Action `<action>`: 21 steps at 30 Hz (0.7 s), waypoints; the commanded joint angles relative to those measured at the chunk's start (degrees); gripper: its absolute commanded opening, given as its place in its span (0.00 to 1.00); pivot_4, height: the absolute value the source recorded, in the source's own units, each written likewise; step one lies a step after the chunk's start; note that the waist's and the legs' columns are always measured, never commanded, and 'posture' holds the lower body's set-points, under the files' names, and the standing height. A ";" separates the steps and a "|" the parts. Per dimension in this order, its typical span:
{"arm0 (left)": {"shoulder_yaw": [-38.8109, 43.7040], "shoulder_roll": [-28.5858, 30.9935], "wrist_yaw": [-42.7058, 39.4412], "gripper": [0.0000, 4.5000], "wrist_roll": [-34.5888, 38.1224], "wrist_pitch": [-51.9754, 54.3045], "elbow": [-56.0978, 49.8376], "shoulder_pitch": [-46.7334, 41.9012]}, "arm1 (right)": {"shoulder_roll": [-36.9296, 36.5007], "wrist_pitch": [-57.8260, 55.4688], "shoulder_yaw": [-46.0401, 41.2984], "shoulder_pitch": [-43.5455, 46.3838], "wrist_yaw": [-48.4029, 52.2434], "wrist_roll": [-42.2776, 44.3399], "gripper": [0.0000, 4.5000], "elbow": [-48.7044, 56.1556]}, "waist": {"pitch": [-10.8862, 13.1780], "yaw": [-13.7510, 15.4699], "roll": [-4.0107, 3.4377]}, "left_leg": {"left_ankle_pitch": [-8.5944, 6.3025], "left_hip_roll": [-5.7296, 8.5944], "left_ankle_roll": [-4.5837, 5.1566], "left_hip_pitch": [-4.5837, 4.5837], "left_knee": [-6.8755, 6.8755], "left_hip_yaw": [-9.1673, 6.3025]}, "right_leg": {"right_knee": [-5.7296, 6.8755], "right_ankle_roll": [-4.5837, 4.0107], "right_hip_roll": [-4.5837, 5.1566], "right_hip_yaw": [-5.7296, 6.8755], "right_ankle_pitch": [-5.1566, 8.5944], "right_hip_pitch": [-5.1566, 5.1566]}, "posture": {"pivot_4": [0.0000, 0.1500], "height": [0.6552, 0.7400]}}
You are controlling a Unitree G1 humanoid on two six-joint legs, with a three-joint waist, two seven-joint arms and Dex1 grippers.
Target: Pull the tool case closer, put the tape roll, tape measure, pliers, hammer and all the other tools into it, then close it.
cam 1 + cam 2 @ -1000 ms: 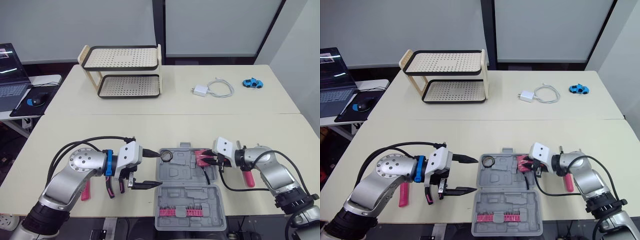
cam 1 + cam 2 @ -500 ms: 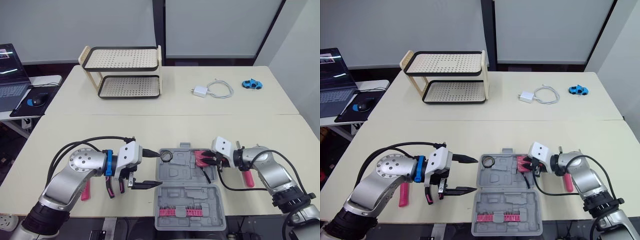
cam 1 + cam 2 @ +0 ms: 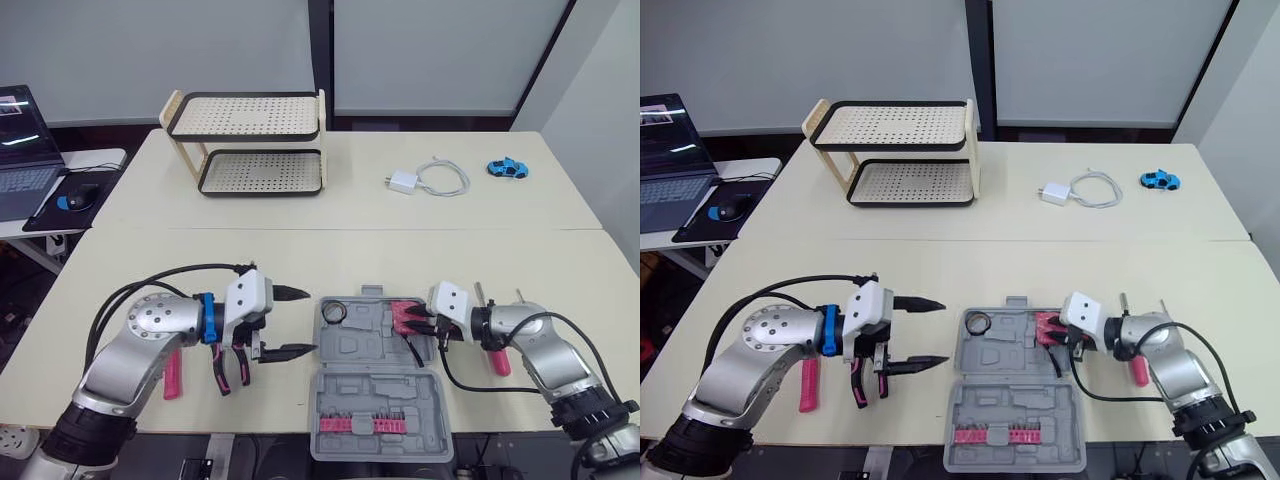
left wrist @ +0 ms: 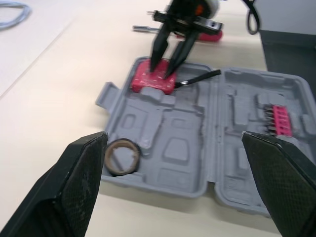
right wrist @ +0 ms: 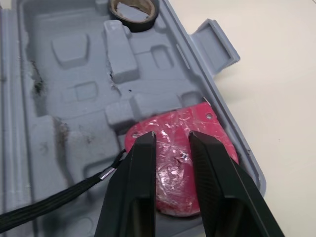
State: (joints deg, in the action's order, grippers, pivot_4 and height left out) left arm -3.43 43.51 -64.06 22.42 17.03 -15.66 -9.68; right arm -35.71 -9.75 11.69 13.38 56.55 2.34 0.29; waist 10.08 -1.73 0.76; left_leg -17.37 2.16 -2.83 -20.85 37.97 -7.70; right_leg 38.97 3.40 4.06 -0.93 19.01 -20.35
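Non-task stuff, all well apart from the work area: on the far table [image 3: 560, 205] we see a 2-tier rack [image 3: 245, 140] w/ black-rimmed cream perforated shelves and light wood sides, back left. To its right there's a white charger [image 3: 400, 182] w/ its cable [image 3: 443, 178] looped beside it, then a small blue toy car [image 3: 506, 167] near the right edge. On a side desk at far left we've got an open laptop [image 3: 18, 155], and a dark mouse [image 3: 78, 197] on a black pad [image 3: 45, 215].

Open grey case [image 3: 366, 346], tape roll [image 3: 333, 313] inside
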 commanded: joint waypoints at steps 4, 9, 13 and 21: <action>15.13 0.81 7.99 1.00 3.37 2.23 5.39 1.21 | -5.71 -8.98 -12.00 -3.72 -1.47 7.67 0.25 19.70 | 0.04 -0.02 -0.05 | 0.00 -0.04 0.00 -0.05 -0.02 -0.01 | 0.01 0.00 0.00 -0.01 0.00 -0.08 | 1.00 1.00; 26.07 3.18 10.51 1.00 2.54 1.55 12.61 6.02 | -11.57 -8.18 -26.55 -14.58 -0.71 9.78 0.25 24.83 | 0.05 0.11 -0.02 | -0.01 -0.01 0.01 -0.07 -0.06 -0.02 | -0.06 0.00 0.02 0.02 0.00 -0.07 | 1.00 1.00; 32.44 7.52 6.82 1.00 0.53 -2.88 19.90 13.87 | -15.28 0.83 -38.30 -25.41 4.10 9.32 0.25 21.21 | 0.07 0.12 -0.01 | -0.03 0.01 0.03 -0.08 -0.14 0.05 | -0.11 0.01 0.06 -0.01 0.01 -0.08 | 1.00 1.00; 35.94 18.42 -5.92 1.00 -2.94 -12.05 37.24 23.51 | -24.43 4.94 -52.00 -35.30 16.51 11.33 0.45 7.98 | 0.13 0.00 0.01 | -0.04 -0.08 0.05 0.09 -0.14 0.15 | -0.05 -0.01 0.05 0.02 0.01 0.08 | 1.00 1.00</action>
State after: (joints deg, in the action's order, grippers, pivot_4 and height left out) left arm 30.23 60.10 -67.33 19.63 6.84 20.54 13.59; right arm -58.78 -5.91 -37.17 -21.89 70.73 12.55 9.15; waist 10.21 -1.73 0.77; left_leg -17.40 2.08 -2.78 -20.76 37.83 -7.54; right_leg 38.92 3.39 4.11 -0.91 19.03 -20.27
